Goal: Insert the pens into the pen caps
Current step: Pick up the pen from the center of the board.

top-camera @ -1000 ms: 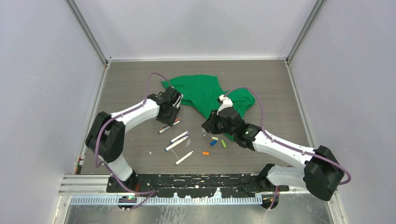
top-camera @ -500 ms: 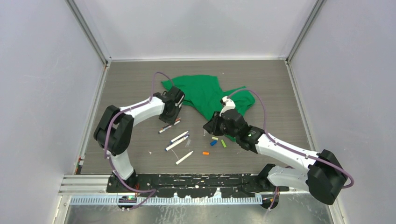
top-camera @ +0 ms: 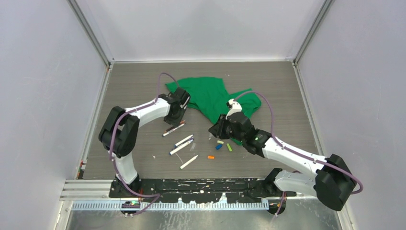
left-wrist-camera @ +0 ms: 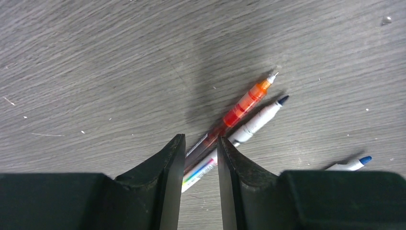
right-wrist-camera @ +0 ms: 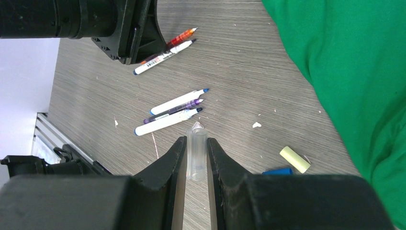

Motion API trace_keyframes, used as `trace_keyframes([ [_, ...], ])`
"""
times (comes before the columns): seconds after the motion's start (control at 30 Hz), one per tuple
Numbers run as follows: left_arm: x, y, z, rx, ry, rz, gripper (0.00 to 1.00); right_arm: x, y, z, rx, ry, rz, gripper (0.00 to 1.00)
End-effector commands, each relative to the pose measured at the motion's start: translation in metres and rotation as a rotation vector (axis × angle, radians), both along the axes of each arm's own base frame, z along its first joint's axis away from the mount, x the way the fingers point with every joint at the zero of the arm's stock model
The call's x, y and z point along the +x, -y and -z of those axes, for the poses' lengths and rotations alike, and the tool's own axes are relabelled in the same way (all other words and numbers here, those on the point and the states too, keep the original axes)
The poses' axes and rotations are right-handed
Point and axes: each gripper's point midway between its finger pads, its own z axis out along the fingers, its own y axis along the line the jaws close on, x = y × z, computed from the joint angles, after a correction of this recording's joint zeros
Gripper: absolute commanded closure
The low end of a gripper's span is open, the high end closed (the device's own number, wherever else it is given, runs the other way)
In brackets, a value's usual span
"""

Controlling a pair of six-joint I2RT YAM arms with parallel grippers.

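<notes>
My left gripper (left-wrist-camera: 201, 141) is open with a narrow gap and hangs over the near ends of two pens lying side by side: an orange-red pen (left-wrist-camera: 242, 106) and a white pen with a dark tip (left-wrist-camera: 258, 120). This pair lies left of centre in the top view (top-camera: 173, 129), just below the left gripper (top-camera: 174, 116). My right gripper (right-wrist-camera: 196, 139) is shut on a clear pen cap (right-wrist-camera: 197, 155), held above the table (top-camera: 214, 130). Three more pens (right-wrist-camera: 173, 110) lie ahead of it. Yellow (right-wrist-camera: 295, 159) and blue (right-wrist-camera: 277, 171) caps lie to its right.
A green cloth (top-camera: 210, 96) lies crumpled at the back centre, close behind both grippers. A green cap (top-camera: 229, 147) and an orange cap (top-camera: 210, 157) lie on the table, and one more white pen (top-camera: 189, 161) lies nearer the front.
My left arm has swung its elbow inward and the left gripper has dropped slightly toward the pens. My right gripper has stayed almost still with the clear cap. The pens have not moved.
</notes>
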Motion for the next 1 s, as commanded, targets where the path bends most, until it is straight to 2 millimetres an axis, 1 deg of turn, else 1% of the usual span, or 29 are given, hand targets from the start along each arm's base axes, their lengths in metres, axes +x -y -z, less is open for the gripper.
trace_keyframes([
  [0.0, 0.009, 0.002, 0.004, -0.008, 0.002, -0.009, 0.69, 0.005, -0.004, -0.025, 0.075, 0.055, 0.009, 0.87],
  [0.33, 0.007, 0.001, 0.011, -0.005, -0.028, -0.020, 0.71, 0.003, -0.002, -0.025, 0.083, 0.055, 0.013, 0.86],
  [0.67, 0.002, -0.006, 0.017, 0.009, -0.075, -0.092, 0.86, 0.004, 0.001, -0.032, 0.098, 0.071, 0.029, 0.85],
  [0.83, 0.004, -0.001, 0.009, -0.047, -0.060, -0.128, 0.96, 0.008, 0.002, -0.034, 0.102, 0.083, 0.048, 0.86],
  [0.87, 0.006, -0.001, 0.006, -0.061, -0.049, -0.135, 0.99, 0.009, 0.002, -0.037, 0.108, 0.092, 0.054, 0.86],
  [0.97, 0.011, 0.005, -0.010, -0.119, -0.002, -0.141, 1.00, 0.014, 0.004, -0.048, 0.133, 0.129, 0.077, 0.86],
])
